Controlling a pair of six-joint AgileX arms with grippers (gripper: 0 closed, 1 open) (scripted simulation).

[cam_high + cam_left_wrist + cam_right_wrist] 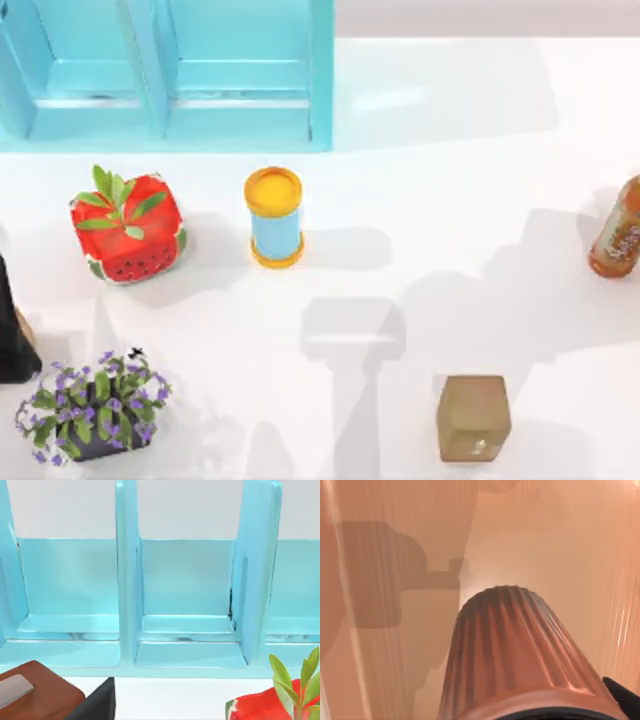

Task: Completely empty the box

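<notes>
Closest to the right wrist camera is a ribbed copper-coloured cylinder. It is cut off at the frame's lower edge. Everything beyond it is washed in orange, so only blurred shadows on the table (450, 280) can be made out. A dark sliver beside the cylinder may be part of the right gripper (624, 701). I cannot tell whether that gripper is clenched, released or grasping the cylinder. From above, an orange bottle lies tilted at the table's right edge, partly out of frame. Its label carries pale writing too small to read.

Nearest the left wrist camera are a brown block with a grey patch (35, 695) and a black shape (95, 705), both cut off and hard to identify. A little farther off is a watermelon-patterned pot (128, 230) with green leaves.

Farthest from both arms is the box (322, 80), at the table's back left. It is pale glossy blue, with upright dividers (127, 580) splitting it into open compartments with bare floors. Its left part is cut off.

Between the arms and the box stand a blue can with yellow ends (274, 218), a brown cube (473, 418) and a purple-flowered pot (92, 408).
</notes>
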